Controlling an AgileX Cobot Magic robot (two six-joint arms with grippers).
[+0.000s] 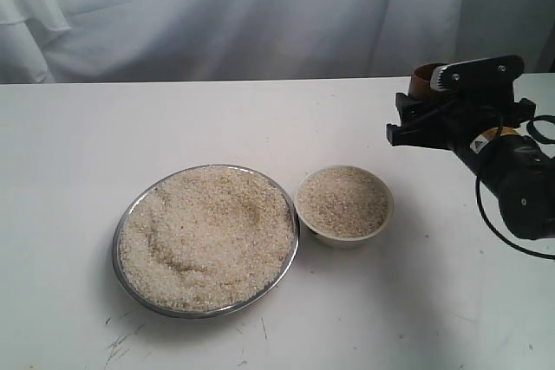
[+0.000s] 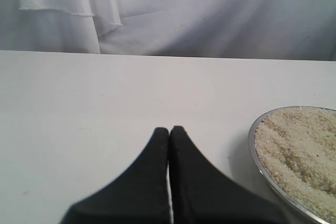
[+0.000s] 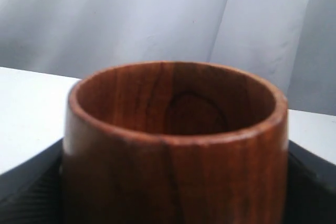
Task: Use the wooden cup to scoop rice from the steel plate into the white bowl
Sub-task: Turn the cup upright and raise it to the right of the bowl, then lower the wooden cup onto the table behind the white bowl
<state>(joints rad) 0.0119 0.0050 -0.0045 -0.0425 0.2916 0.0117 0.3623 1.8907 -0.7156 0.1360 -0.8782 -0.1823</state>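
At the right side of the table (image 1: 260, 119), the right gripper (image 1: 427, 93) is clamped around the wooden cup (image 3: 173, 145), one jaw on either flank. The cup appears raised off the surface, with bare wood showing inside and no grains seen. The white bowl (image 1: 388, 214) sits nearby toward the middle, filled close to its rim, just beside the steel plate (image 1: 117, 253) with its broad heap of rice (image 1: 208, 236). The left gripper (image 2: 169, 132) is pinched closed on nothing, up in the air well away from the plate. Judged step: cup empty, scooping done, being brought back to set down. The next move needs the cup lowered to the table at the back right, then released.
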